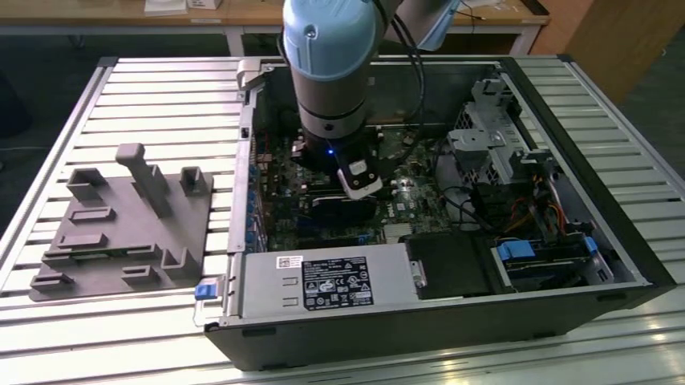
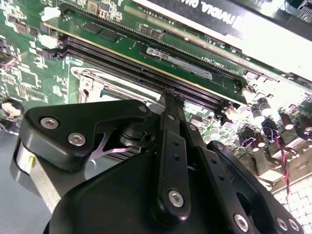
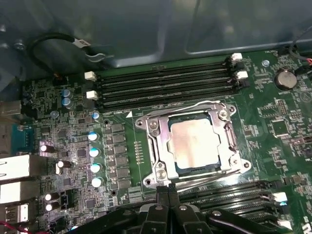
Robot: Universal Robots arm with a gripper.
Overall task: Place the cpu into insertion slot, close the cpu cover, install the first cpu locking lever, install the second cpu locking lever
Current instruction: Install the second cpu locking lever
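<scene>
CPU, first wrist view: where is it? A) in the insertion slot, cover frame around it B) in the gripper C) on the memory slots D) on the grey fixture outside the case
A: the cpu sits in the insertion slot, the cpu cover lying around it.

Exterior view: high, far, down onto pc case [image 1: 428,325]. Both wrist views: close over motherboard [image 3: 73,146] [image 2: 24,73]; first faces cpu socket [image 3: 160,165]; shared: memory slots [image 3: 165,83] [image 2: 146,73].

Dull silver-grey metal cpu [image 3: 191,143] top
</scene>
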